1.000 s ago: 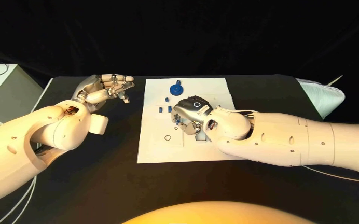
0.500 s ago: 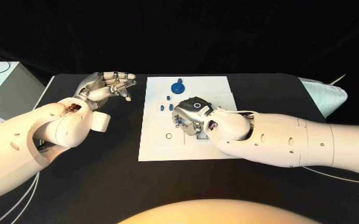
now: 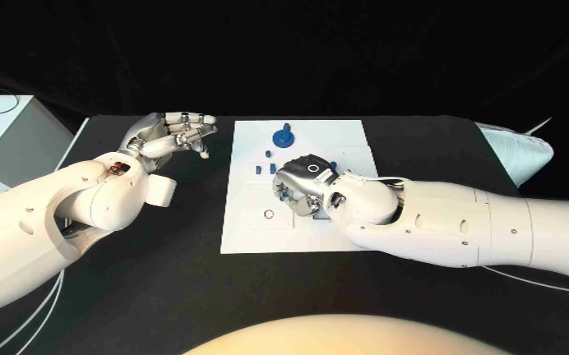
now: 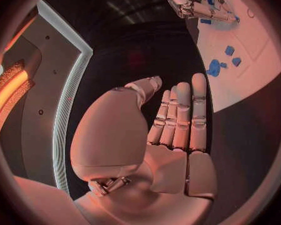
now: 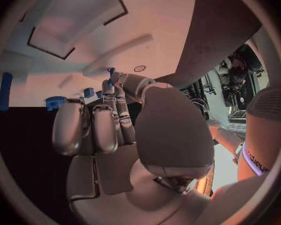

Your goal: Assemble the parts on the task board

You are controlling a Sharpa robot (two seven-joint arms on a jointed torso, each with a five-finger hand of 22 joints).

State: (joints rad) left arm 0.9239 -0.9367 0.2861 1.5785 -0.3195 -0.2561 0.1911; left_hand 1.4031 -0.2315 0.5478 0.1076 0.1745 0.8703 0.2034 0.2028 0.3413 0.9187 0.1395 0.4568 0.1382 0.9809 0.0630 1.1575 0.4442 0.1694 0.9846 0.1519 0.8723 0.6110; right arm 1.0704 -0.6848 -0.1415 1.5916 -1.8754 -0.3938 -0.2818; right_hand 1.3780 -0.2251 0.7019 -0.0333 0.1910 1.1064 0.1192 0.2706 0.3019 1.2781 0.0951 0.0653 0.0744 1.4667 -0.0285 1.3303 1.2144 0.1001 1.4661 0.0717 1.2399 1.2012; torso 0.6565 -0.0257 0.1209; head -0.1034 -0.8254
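The white task board (image 3: 255,236) lies mid-table. A blue gear-shaped part (image 3: 282,136) stands near its far edge, with small blue parts (image 3: 256,170) lying just nearer. My right hand (image 3: 303,182) hangs palm-down over the board's middle; in the right wrist view it (image 5: 109,115) pinches a small blue part (image 5: 111,71) at its fingertips, above the board (image 5: 65,50). My left hand (image 3: 173,136) hovers over the black table left of the board, holding nothing, its fingers (image 4: 181,115) straight and side by side.
A small ring-shaped hole (image 3: 270,214) marks the board beside my right hand. A white box (image 3: 24,129) stands at the table's far left, and a pale bag (image 3: 522,154) lies at the far right. My thick right forearm (image 3: 462,223) covers the board's right side.
My right hand has edged a little to the left over the board's middle. The left hand has hardly moved.
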